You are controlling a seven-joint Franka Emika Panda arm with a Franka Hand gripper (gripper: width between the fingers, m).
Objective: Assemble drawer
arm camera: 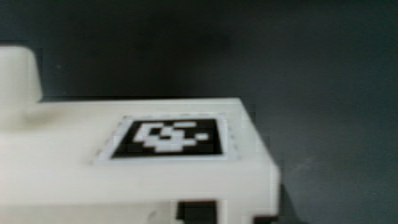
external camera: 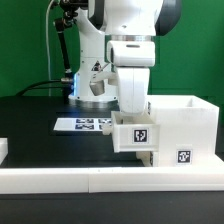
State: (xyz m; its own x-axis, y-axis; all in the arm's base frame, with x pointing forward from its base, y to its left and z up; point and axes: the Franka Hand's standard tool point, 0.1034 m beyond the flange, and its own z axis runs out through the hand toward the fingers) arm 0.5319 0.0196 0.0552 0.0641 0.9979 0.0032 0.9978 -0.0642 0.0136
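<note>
A small white drawer box (external camera: 140,135) with a black-and-white tag on its face stands against the exterior view's left side of the larger white drawer housing (external camera: 186,122). My gripper (external camera: 139,121) comes straight down onto the small box, and its fingertips are hidden behind the box's top edge. In the wrist view the box's tagged face (arm camera: 173,137) fills the lower left of the frame. Two dark fingers (arm camera: 198,211) show at its near edge with a thin white wall pinched between them, so my gripper (arm camera: 226,212) is shut on the box.
The marker board (external camera: 83,124) lies flat on the black table to the exterior view's left of the box. A long white ledge (external camera: 60,180) runs across the front. The robot base (external camera: 92,85) stands behind.
</note>
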